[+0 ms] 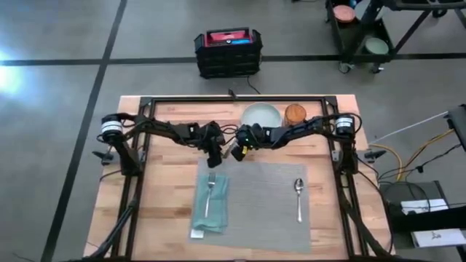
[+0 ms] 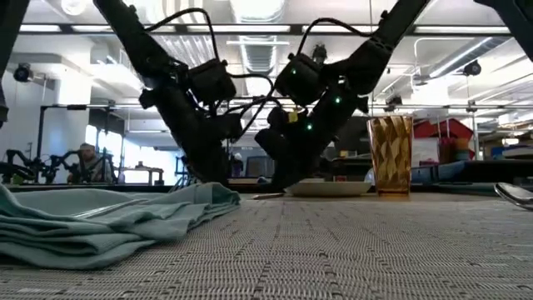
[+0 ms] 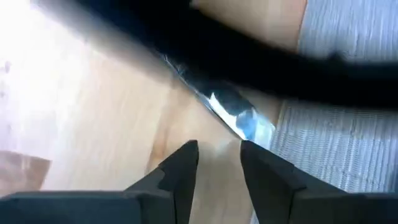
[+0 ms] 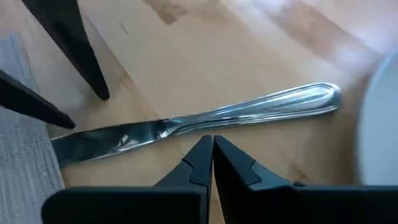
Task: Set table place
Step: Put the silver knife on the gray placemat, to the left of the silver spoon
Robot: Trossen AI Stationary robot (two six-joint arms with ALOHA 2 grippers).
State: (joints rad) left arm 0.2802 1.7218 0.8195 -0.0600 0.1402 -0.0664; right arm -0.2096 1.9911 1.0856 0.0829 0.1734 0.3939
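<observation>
The right gripper (image 4: 212, 144) is closed with nothing in it, just above a knife (image 4: 205, 121) lying on the bench (image 1: 167, 211) beyond the placemat (image 1: 269, 218). The left gripper (image 3: 219, 152), slightly open and empty, hovers at the blade. Plate (image 1: 261, 114) and glass (image 1: 295, 113) stand behind.

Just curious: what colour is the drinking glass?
Amber, with a faceted pattern; the glass shows best in the low view.
</observation>
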